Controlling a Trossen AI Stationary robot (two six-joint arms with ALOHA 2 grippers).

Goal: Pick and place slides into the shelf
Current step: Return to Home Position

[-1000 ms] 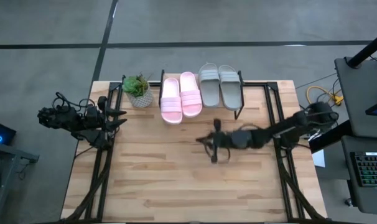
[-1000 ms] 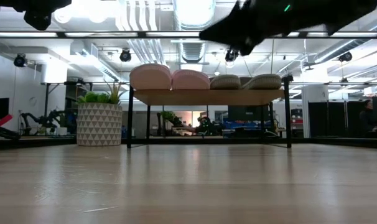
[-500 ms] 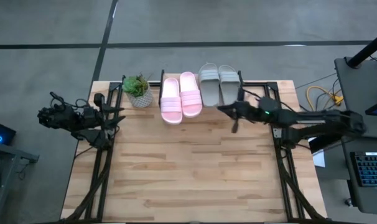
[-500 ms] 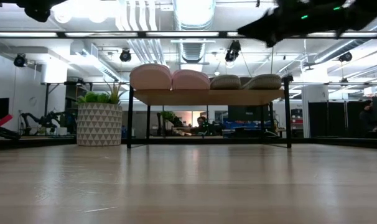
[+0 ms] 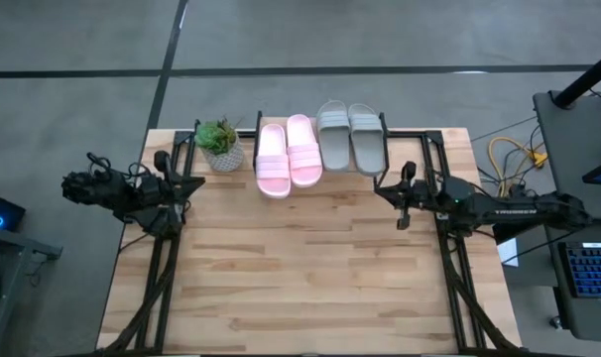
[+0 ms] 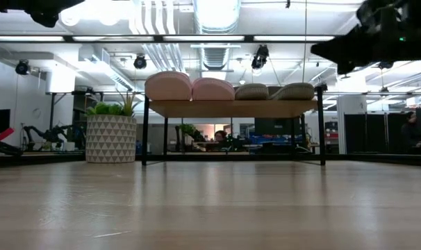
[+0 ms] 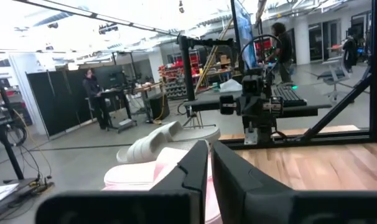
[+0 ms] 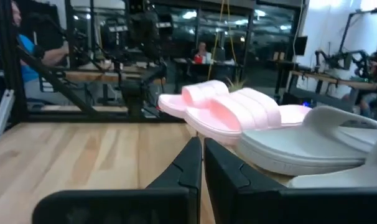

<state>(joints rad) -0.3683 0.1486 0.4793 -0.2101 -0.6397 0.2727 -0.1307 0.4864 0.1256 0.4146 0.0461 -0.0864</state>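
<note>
- Altogether, four slides sit on the one shelf (image 6: 231,107): a light pink pair (image 5: 288,154) and a grey-green pair (image 5: 351,136).
- Seen from above, the four lie side by side in a row, pink to the left and grey-green to the right, with each slide touching the one next to it.
- Each slide has a wide strap with shallow ridges running across it, a smooth matte foam-like surface and rounded ends. From table height they show as four soft humps along the board.
- The shelf is a light wooden top board on thin black metal legs. It stands at the far edge of the table (image 5: 300,278), which is made of pale wooden planks with visible grain.
- One potted plant (image 5: 220,144) stands just beside the shelf on its left. It has spiky green leaves, and its pale pot (image 6: 110,138) is patterned with triangles.
- Two dark arms are present, one at each side of the table.
- The left gripper (image 5: 186,188) is at the table's left edge, well apart from the shelf. Its two fingers are pressed almost together with nothing between them.
- The right gripper (image 5: 395,193) is near the shelf's right end, in front of the grey-green pair. Its fingers are closed together and hold nothing.
</note>
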